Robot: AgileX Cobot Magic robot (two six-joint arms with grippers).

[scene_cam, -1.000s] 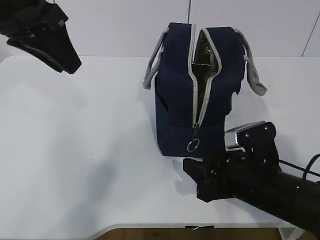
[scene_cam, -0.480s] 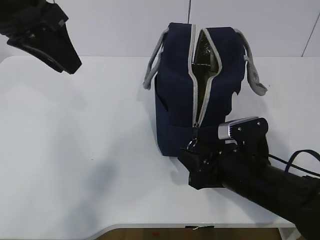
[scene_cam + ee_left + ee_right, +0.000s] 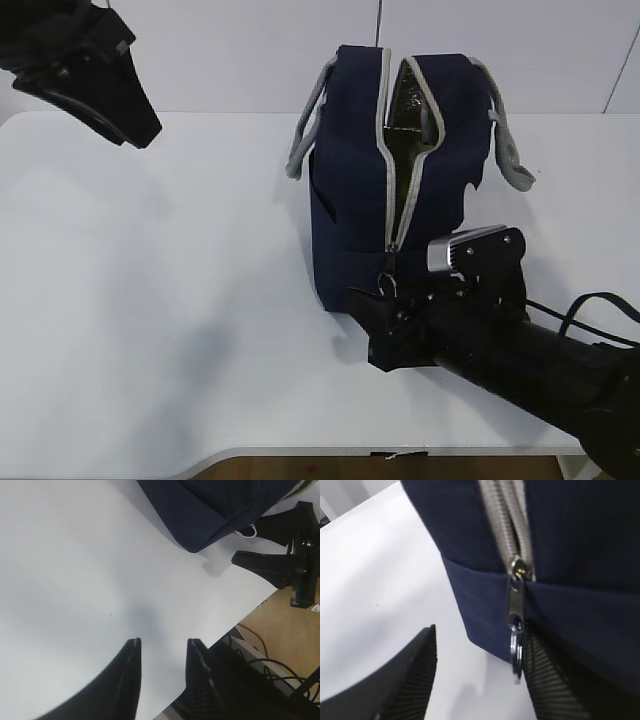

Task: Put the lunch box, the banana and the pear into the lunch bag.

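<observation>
Upright bag (image 3: 400,180), zipper (image 3: 505,525) vertical, ring pull (image 3: 516,652) hanging between open, empty right gripper (image 3: 480,675) jaws.

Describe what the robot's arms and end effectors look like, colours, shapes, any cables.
Both arms are matte black. The right end effector has two wedge-shaped fingers with ribbed inner pads, a silver-grey camera module on its wrist and a black cable looping behind. The left end effector has matching tapered black fingers.
</observation>
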